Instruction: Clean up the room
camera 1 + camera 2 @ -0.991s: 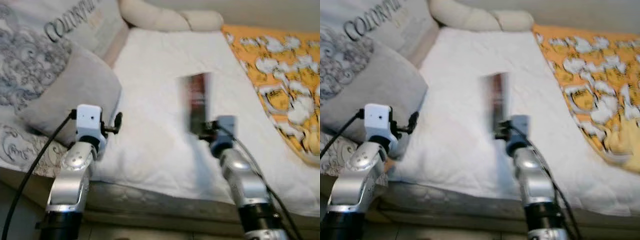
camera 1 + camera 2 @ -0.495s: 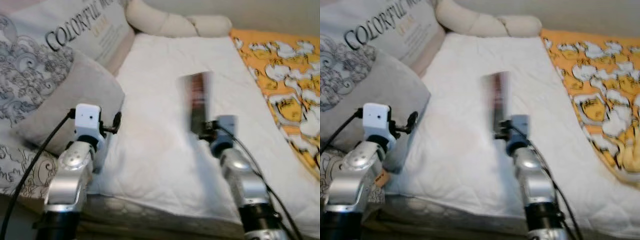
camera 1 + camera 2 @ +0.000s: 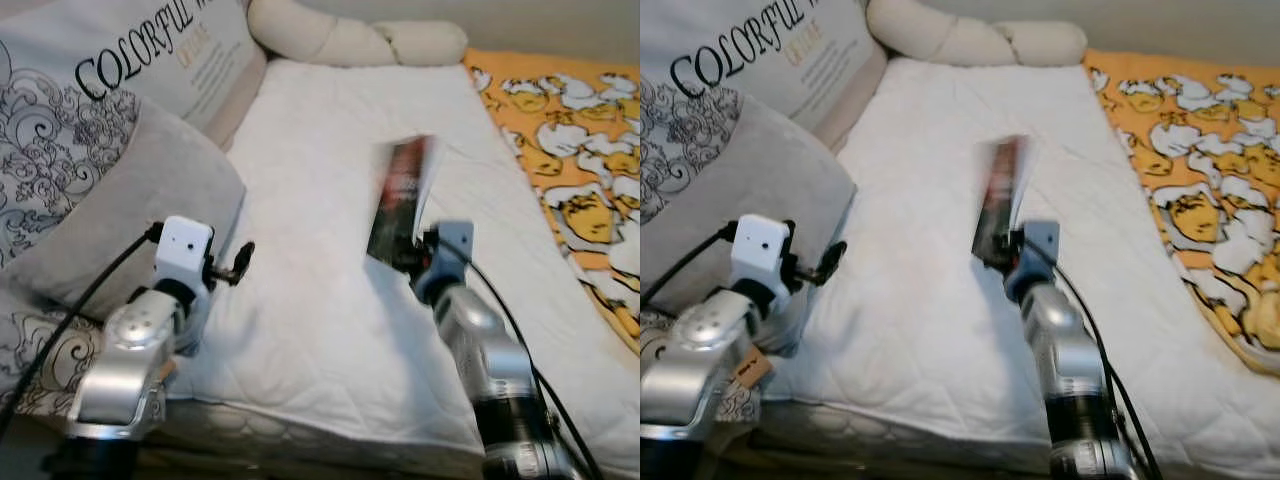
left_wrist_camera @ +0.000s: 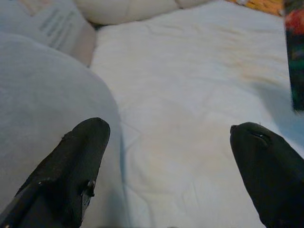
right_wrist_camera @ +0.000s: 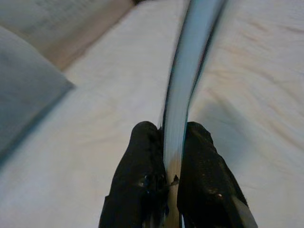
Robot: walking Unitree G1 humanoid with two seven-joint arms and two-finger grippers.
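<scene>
A thin book point(image 3: 398, 200) with a dark red and black cover stands on edge above the white quilt point(image 3: 320, 150), tilted a little to the right and blurred. My right gripper point(image 3: 402, 257) is shut on its lower end, and its two fingers point(image 5: 145, 161) pinch the book's pages point(image 5: 187, 95) in the right wrist view. My left gripper point(image 4: 171, 156) is open over the quilt beside the grey pillow point(image 3: 130, 200), with nothing between its fingertips point(image 4: 83, 142). From the left wrist the book's edge point(image 4: 294, 52) shows off to one side.
A printed pillow point(image 3: 130, 50) with lettering leans at the back left. A cream bolster point(image 3: 350, 40) lies along the head of the bed. An orange patterned blanket point(image 3: 570, 130) covers the right side. The mattress front edge point(image 3: 300, 440) runs below my arms.
The book has tilted to the right in my right gripper. The camera has shifted, so the whole bed sits differently in view. My left gripper stays open.
</scene>
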